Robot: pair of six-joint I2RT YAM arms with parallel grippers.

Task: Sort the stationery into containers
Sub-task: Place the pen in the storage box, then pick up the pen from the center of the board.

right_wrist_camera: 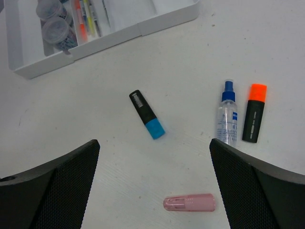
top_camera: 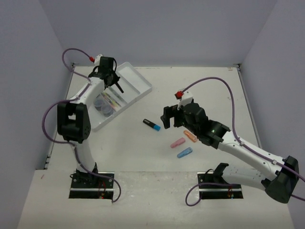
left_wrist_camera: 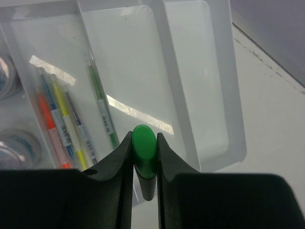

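The white compartment tray lies at the back left. It holds thin pastel pens and clear round jars. My left gripper hovers over the tray, shut on a black highlighter with a green cap. My right gripper is open and empty above the table's middle. Below it lie a blue-capped highlighter, a blue-capped bottle, an orange-capped highlighter and a pink oblong piece.
An orange piece and a blue piece lie by the right forearm in the top view. The tray's near rim and its jars show in the right wrist view. Walls enclose the table on three sides.
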